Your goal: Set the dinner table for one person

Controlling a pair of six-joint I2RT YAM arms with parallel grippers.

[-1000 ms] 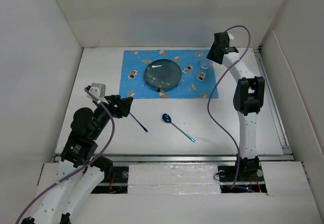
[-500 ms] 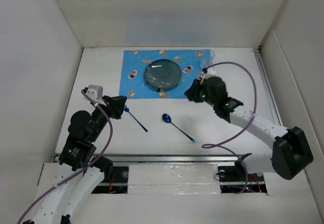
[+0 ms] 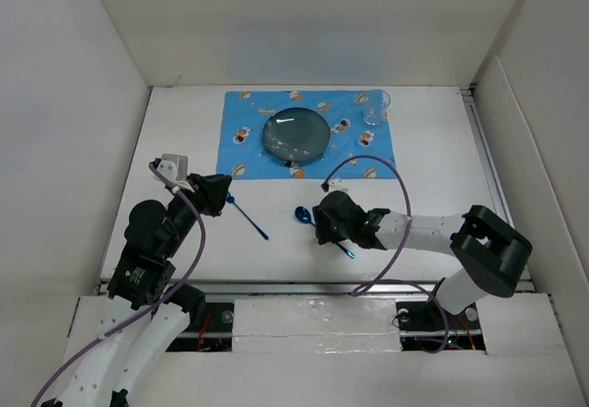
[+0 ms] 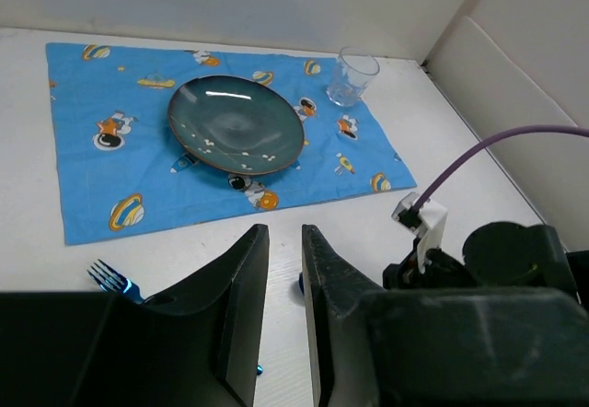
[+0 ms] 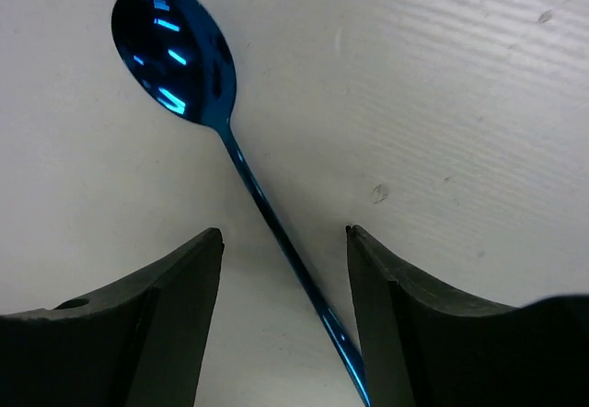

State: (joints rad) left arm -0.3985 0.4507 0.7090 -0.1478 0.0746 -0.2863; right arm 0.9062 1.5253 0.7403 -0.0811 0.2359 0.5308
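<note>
The dinner table is a white top with a blue placemat at the back. On the mat are a dark teal plate and a clear glass. A blue spoon lies on the bare table, and my right gripper stands open low over it, one finger on each side of the handle. From above, that gripper covers the spoon's middle. A blue fork lies left of it. My left gripper hovers at the fork's tines, jaws a narrow gap apart with nothing between.
White walls enclose the table on three sides. The right arm lies stretched low across the front right of the table, its purple cable looping above it. The arm bases and a rail line the near edge.
The right arm swung from the glass at the back right down to the spoon and opened wider over its handle. The left gripper's jaws narrowed beside the fork and it drew slightly left.
</note>
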